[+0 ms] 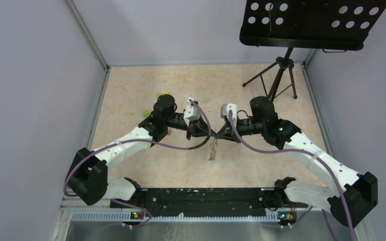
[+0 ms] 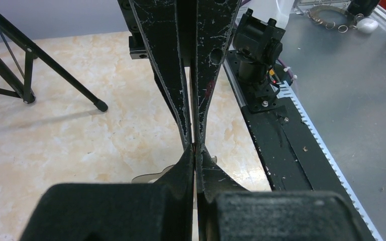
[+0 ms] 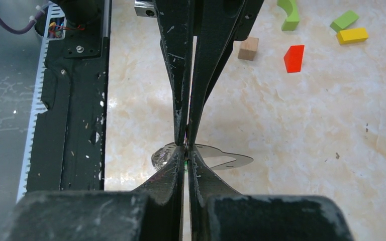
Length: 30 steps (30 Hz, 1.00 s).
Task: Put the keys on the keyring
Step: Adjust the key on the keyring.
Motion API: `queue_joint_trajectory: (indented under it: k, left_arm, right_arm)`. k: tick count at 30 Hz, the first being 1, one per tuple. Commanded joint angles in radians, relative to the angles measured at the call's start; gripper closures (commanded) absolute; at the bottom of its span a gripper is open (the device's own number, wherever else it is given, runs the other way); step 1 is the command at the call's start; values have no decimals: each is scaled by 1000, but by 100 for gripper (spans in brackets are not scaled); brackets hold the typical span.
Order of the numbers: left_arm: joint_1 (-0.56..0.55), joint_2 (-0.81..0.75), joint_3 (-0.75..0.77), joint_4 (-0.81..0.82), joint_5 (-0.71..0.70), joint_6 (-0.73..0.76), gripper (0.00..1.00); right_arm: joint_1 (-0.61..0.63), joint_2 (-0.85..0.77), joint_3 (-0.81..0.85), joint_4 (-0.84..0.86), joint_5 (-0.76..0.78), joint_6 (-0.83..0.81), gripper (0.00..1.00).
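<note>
Both arms reach in toward the middle of the beige marbled desk (image 1: 130, 100), tip to tip.

Left claw (image 2: 195, 153): fingers pressed together, no gap visible. I cannot tell whether anything is caught in it.

Right claw (image 3: 186, 153): fingers likewise pressed together. A bright green speck sits in the slit between them, and the thin silver-grey metal keys (image 3: 226, 159) stick out flat to either side right at my fingertips. The pinch looks to be on the keys.

Key position: at the point where the two claws meet, above the desk, roughly centre of the workspace. In the top view a small pale cluster shows just under that meeting point.

Keyring: I cannot make it out in any view.

Other items, all well apart from the claws, far side of the desk:
- green arch block (image 3: 289, 12)
- green slab block (image 3: 344, 20), just beside a yellow block (image 3: 352, 35)
- red block (image 3: 294, 57)
- plain wooden cube (image 3: 248, 48)
- black tripod music stand (image 1: 281, 75), far right corner.
</note>
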Motion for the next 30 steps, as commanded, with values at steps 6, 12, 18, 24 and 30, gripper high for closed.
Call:
queue_joint_trajectory:
  k: [6,12,18,24,30]
  left_arm:
    - [15,-5,-20,37,-41,85,86]
    - [13,1,6,-44,-71,180,47]
    - [13,-6,-26,10,-64,173,42]
    - [13,-7,-44,25,-73,169,54]
    - [13,16,-48,40,-66,158,59]
  right_arm:
    - [43,27,155,-172,154,-102,100]
    - [122,134,313,-358,311,-136,100]
    - [167,187,372,-427,388,-140,100]
    - [189,211,395,-453,433,-143,100]
    - [203,225,416,-465,456,-137,100]
